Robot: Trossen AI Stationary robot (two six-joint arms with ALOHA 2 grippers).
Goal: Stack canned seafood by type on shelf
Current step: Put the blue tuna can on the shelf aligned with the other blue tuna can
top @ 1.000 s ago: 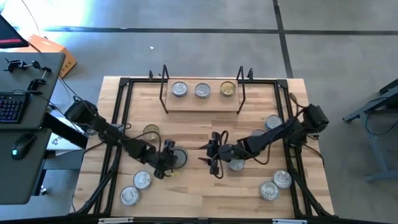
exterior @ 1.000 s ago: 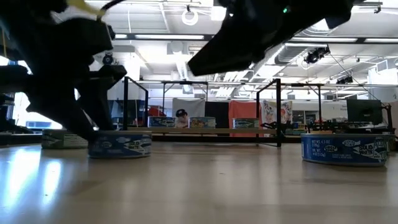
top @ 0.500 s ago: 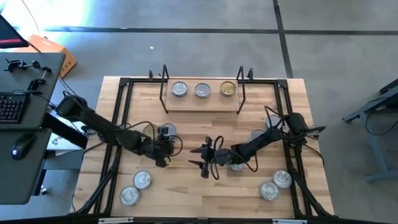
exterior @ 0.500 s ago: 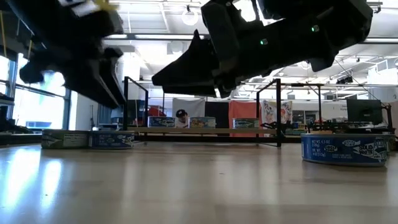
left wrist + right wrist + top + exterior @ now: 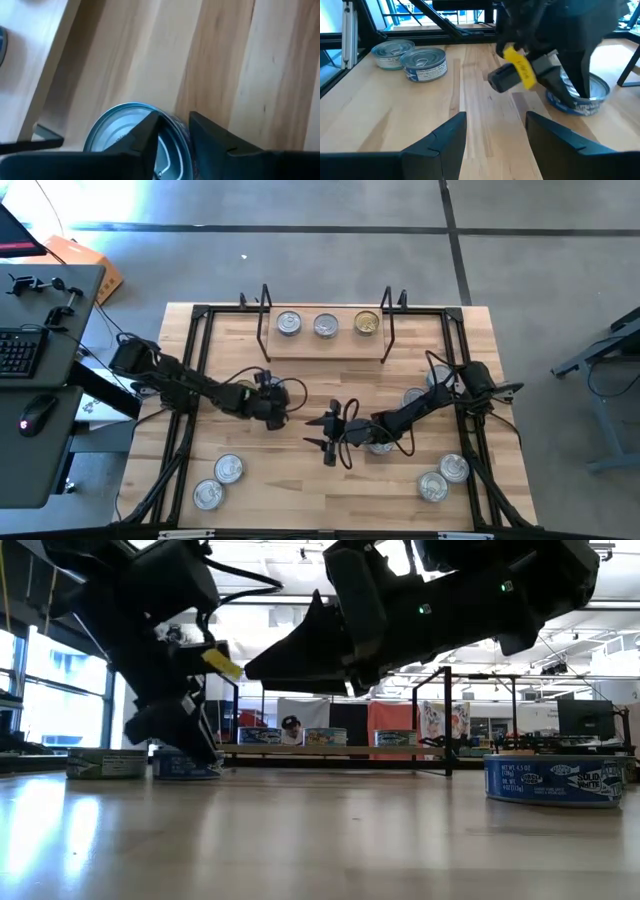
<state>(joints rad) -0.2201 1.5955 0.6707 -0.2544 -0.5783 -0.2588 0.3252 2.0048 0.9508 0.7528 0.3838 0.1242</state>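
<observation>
My left gripper (image 5: 280, 406) is closing on a blue-walled, silver-topped tin (image 5: 125, 135) at the table's middle left, in front of the shelf (image 5: 325, 345). The shelf, a light board between black wire ends, carries two silver-topped tins (image 5: 289, 323) (image 5: 326, 325) and a gold-topped one (image 5: 367, 323), each standing on its base. My right gripper (image 5: 326, 434) hovers open at the table's middle with nothing between its fingers and points at the left gripper. Another tin (image 5: 380, 446) lies partly hidden under the right arm. My left gripper straddles the tin's rim (image 5: 181, 131) on the side toward the table's right. One finger (image 5: 147, 137) is on the lid inside the rim and the other (image 5: 210, 135) is outside, against the wall. The fingers slant down from the table's left. The tin (image 5: 186, 765) stands on the tabletop.
Two tins (image 5: 229, 468) (image 5: 208, 495) lie near the front left and two (image 5: 433, 485) (image 5: 455, 468) near the front right. Two more (image 5: 438, 377) (image 5: 413, 395) sit at the right. A tin (image 5: 100, 762) sits just left of the one my left gripper is closing on. A black frame (image 5: 190, 380) rims the table.
My left gripper has swung toward the far edge and then to the right, rolling its wrist. The tin has gone with it, from nearer the front edge to a spot in front of the shelf. My right gripper has sunk and tipped down, then kept still.
</observation>
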